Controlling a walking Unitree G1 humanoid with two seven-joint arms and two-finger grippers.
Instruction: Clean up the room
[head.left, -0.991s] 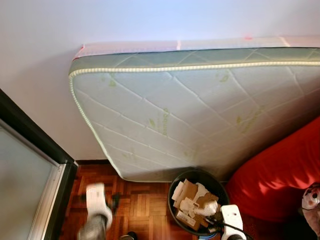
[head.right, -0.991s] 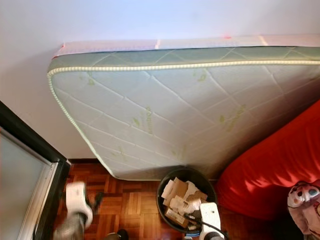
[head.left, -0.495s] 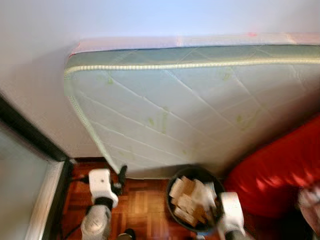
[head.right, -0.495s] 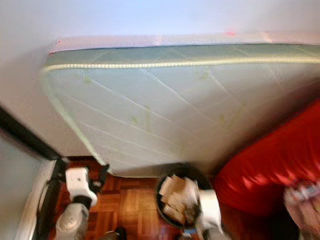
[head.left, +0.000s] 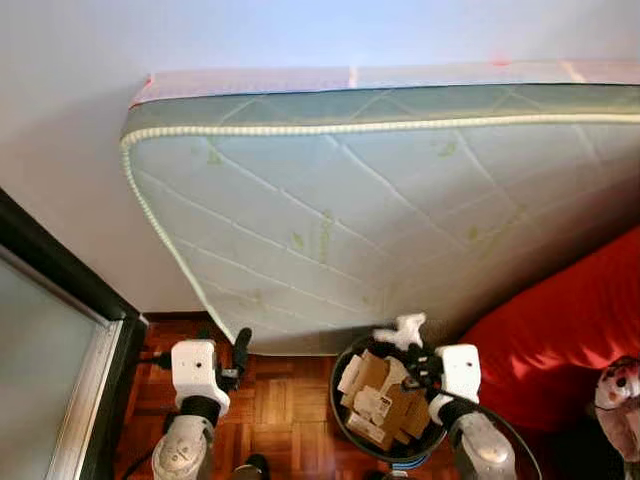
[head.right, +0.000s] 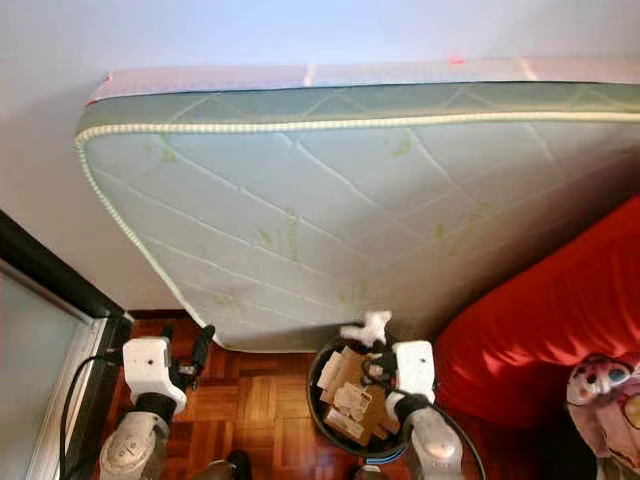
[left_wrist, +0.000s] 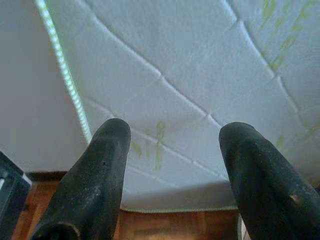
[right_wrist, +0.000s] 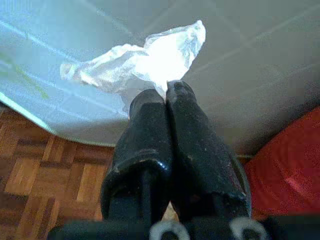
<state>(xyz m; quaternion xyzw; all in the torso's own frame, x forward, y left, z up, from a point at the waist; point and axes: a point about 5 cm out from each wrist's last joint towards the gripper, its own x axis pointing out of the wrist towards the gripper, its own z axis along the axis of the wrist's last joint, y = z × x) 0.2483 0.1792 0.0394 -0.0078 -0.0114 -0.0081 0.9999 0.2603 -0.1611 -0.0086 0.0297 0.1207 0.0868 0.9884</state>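
Nearest the robot, parquet floor (head.left: 285, 405); on it stands a dark round bin (head.left: 345, 425), already heaped with torn cardboard scraps (head.left: 385, 400) to about rim level. The right gripper (right_wrist: 166, 95) hangs above the bin's far rim, its two black fingers pressed together on a crumpled white plastic wrapper (right_wrist: 150, 62); the wrapper (head.left: 403, 330) sticks up and flares out past the fingertips, held by a small pinch of material only. The left gripper (left_wrist: 170, 145) is raised at the left over bare floor, well apart from the bin, fingers spread wide and holding nothing. To the right of the bin, touching or just beside it, a red beanbag (head.left: 570, 350); a soft toy (head.left: 620, 395) lies at its right edge. Behind all this a quilted mattress (head.left: 380, 220) leans on edge against the pale wall (head.left: 70, 120); a dark door frame (head.left: 60, 270) stands at the left.

Assessment: the wrapper appears ready for release into the bin. Risks: the piece is light and may drift on release, landing on the floor behind the bin or against the mattress; the heaped cardboard leaves little depth, so it may slide off the pile; a thin film may cling to the fingers when they part.
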